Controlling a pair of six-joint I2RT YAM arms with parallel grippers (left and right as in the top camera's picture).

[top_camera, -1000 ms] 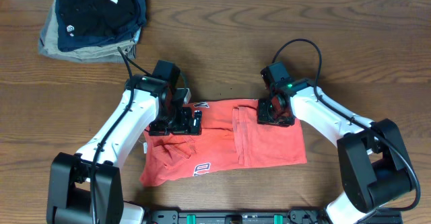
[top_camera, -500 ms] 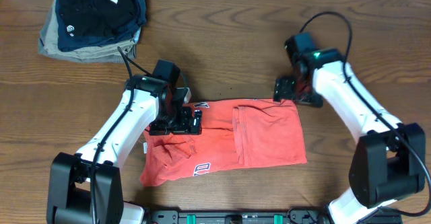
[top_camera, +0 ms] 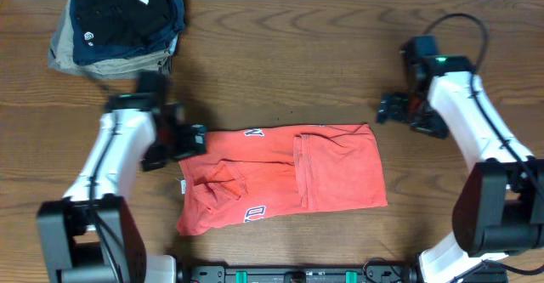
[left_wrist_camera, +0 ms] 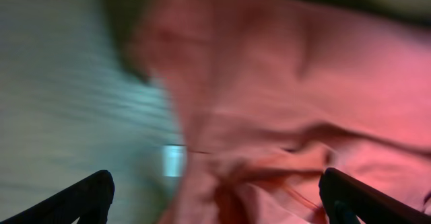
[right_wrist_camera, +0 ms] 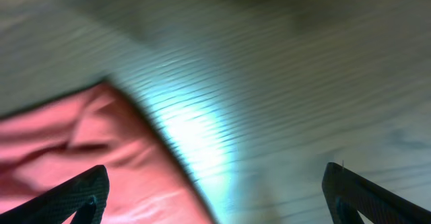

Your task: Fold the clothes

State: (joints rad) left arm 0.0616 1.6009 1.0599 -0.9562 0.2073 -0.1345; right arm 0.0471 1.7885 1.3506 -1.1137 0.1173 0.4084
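The T-shirt (top_camera: pixel 285 179) lies partly folded and flat on the tabletop (top_camera: pixel 340 53), toward the near edge, with bits of white lettering showing on its left half. The left jaws are released and empty, just beside the shirt's far-left corner. The right jaws are spread wide and empty, near its far-right corner but apart from it. Folded dark garments (top_camera: pixel 127 15) sit far left.
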